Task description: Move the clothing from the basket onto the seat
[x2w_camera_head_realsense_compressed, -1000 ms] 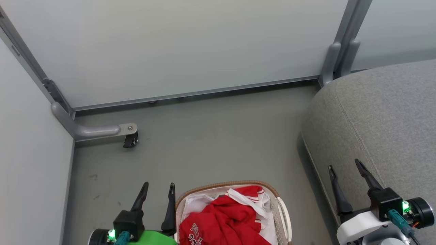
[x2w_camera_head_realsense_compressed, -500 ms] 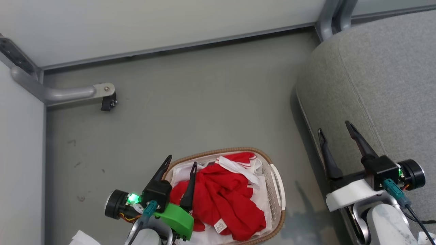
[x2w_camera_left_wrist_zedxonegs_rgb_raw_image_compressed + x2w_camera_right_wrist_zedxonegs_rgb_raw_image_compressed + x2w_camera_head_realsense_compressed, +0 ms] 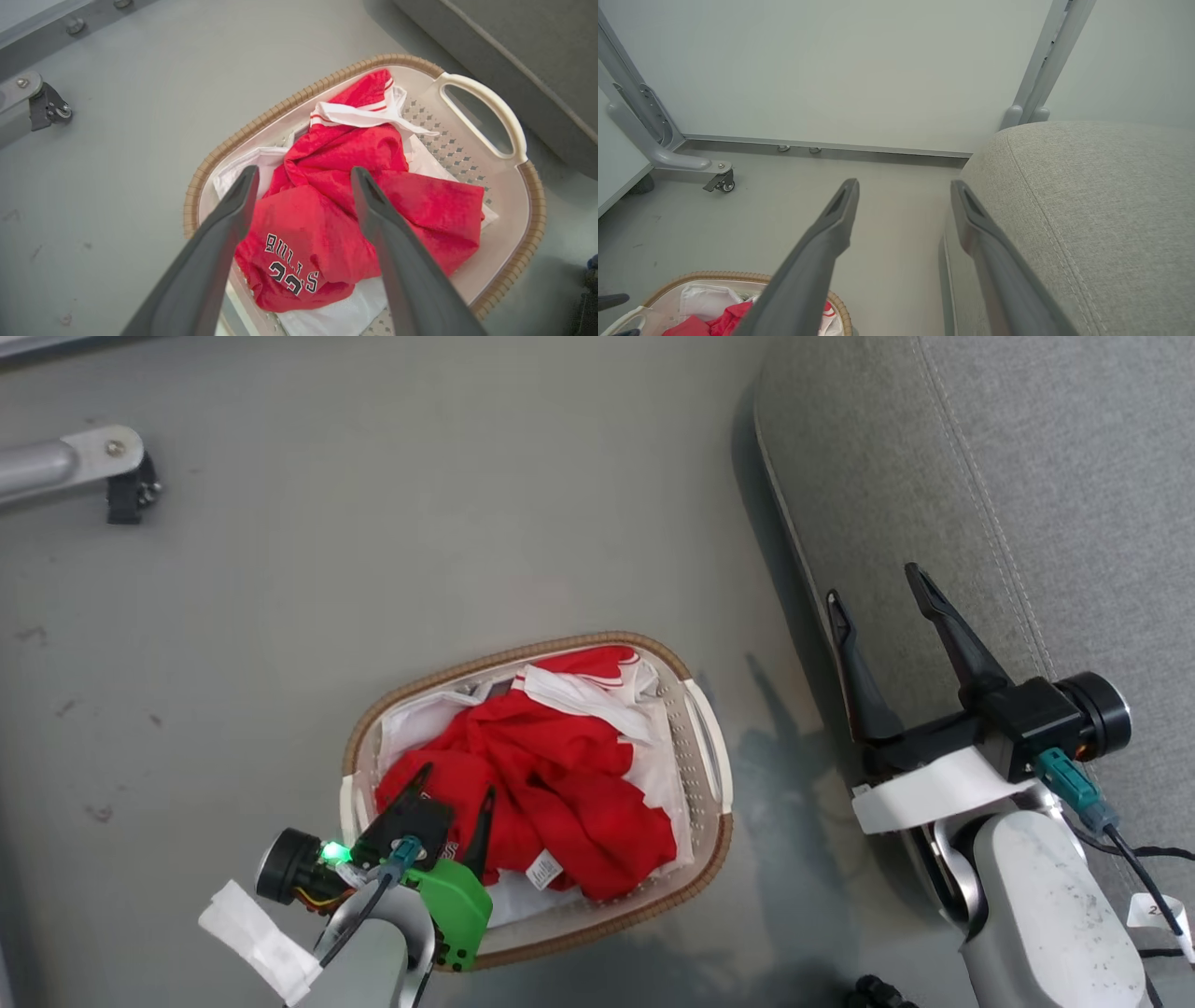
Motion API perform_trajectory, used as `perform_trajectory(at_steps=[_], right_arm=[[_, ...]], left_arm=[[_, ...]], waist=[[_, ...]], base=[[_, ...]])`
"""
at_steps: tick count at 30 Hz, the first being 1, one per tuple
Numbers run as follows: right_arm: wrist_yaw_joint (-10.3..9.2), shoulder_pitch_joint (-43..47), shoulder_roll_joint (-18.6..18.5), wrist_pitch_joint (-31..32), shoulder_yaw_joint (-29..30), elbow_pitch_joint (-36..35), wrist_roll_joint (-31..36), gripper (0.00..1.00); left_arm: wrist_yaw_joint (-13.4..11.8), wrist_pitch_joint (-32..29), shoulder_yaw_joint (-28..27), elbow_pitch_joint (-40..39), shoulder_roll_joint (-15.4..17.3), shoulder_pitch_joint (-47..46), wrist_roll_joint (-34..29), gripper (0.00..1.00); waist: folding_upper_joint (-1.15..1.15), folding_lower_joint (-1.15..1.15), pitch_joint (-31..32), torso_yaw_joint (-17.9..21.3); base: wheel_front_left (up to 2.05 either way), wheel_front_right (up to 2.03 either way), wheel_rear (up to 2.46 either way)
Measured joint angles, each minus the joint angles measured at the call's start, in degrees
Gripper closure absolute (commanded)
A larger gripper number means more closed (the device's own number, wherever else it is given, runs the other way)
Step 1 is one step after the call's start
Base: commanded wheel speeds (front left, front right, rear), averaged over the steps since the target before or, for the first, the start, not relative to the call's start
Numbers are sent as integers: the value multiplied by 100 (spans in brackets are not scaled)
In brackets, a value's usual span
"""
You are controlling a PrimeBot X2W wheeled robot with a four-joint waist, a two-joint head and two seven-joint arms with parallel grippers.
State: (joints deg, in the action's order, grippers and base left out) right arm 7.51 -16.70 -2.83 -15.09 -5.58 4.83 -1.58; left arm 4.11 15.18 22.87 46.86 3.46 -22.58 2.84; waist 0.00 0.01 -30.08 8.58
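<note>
Grey floor [image 3: 467,523] all around, with a metal leg and its caster [image 3: 126,495] off at the far left, well apart from the action. Between basket [image 3: 448,667] and seat [image 3: 1027,476] lies a strip of bare floor, and the basket's wall and white handle [image 3: 709,747] face the seat. Its long axis runs across the head view, handle to handle. Clothing [image 3: 551,784] is heaped inside, the white-striped piece toward the far rim, the lettering [image 3: 289,270] at the near end. Left gripper [image 3: 456,779] hangs over that near end, fingers spread either side of the red heap; contact, I can't tell. Right gripper [image 3: 872,583] sits over the seat's edge, fingers wide apart and holding nothing.
</note>
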Motion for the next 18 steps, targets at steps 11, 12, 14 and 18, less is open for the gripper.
perform_trajectory(at_steps=[11, 12, 14, 18], right_arm=[[0, -363, 0, 0, -280, -108, -335, 0], [0, -397, 0, 0, -319, -121, -371, 0], [0, -427, 0, 0, -375, -127, -421, 0], [0, -489, 1, 0, -443, -126, -505, 0]], left_arm=[[-286, 0, 15, 1401, 153, -759, -112, 0], [-315, 0, -1, 1499, 188, -817, -89, 0], [-339, 0, -9, 1645, 226, -902, -85, 0], [-399, -47, -34, 1919, 283, -1037, -37, 0]], waist=[[0, 0, -998, 465], [0, 0, -1100, 517], [0, 0, -1239, 595], [0, 0, -1442, 764]], base=[[0, 0, 0], [0, 0, 0], [0, 0, 0], [0, 0, 0]])
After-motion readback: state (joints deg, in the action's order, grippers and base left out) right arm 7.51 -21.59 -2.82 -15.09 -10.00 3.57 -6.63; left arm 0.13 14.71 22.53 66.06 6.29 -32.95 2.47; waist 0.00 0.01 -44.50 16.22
